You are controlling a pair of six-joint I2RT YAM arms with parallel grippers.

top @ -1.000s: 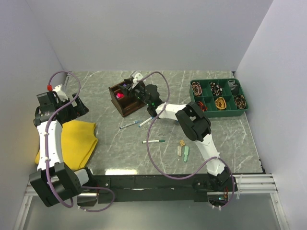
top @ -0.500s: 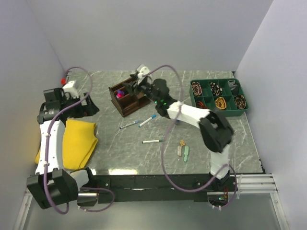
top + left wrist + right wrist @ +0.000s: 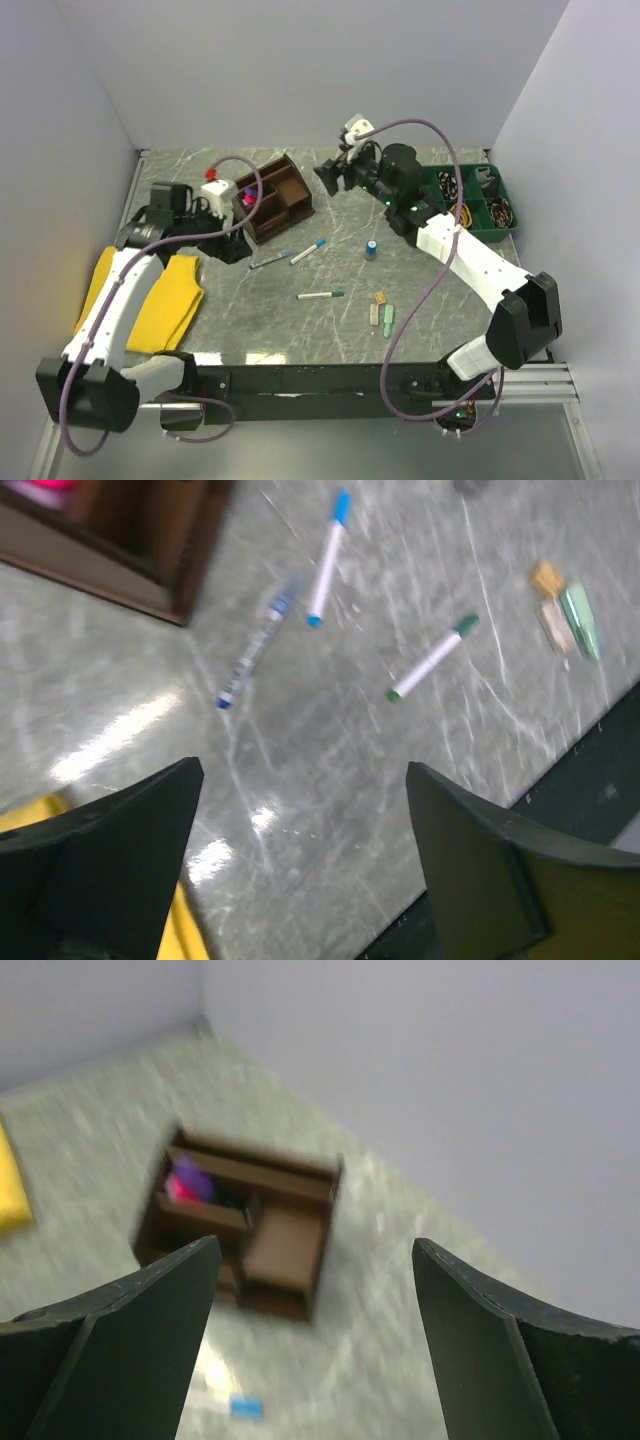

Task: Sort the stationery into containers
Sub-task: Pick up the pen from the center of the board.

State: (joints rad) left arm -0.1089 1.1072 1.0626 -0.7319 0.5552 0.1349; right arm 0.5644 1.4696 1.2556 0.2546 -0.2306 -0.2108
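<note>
Yellow cloth [image 3: 165,300] at the left edge of the surface [image 3: 250,325], with the left arm [image 3: 112,300] over it. Left jaws spread wide, nothing between them, hanging by the near-left corner of the dark wooden organiser [image 3: 285,195]. The organiser sits left of centre toward the back edge, with pink and purple pens [image 3: 246,198] in its left compartment.

Loose on the surface near it:
- slim blue pen [image 3: 268,261]
- blue-capped white marker [image 3: 308,250]
- green-capped white marker [image 3: 320,296]

Right of those is a blue-capped cylinder [image 3: 371,247], then tan [image 3: 380,297], white [image 3: 375,314] and pale-green [image 3: 388,318] eraser bits toward the near edge. Right jaws are also wide apart and empty, raised near the back edge, right of the organiser and facing it. Green divided tray [image 3: 455,236] at the back-right corner.
</note>
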